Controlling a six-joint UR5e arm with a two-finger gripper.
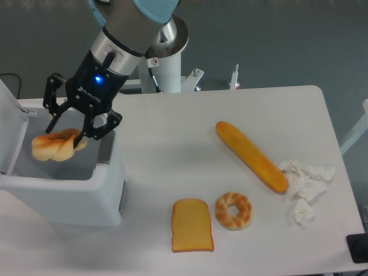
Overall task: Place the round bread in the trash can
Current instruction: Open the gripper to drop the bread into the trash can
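The round bread (53,148), a lumpy twisted golden bun with pale folds, hangs in my gripper (68,135) right over the open mouth of the trash can (69,198). The black fingers (86,133) are spread about the bun's width and closed against it from above. The trash can is a boxy white bin at the table's left edge. Its hinged lid (11,129) stands open on the left. A grey panel (123,198) shows on its right side. The bun sits at about rim height, partly below the bin's back edge.
A long orange baguette (251,156) lies right of centre. A ring-shaped bread (233,210) and a toast slice (192,225) lie near the front edge. Crumpled white paper (303,187) lies at the right. The arm's white base post (167,69) stands behind the table.
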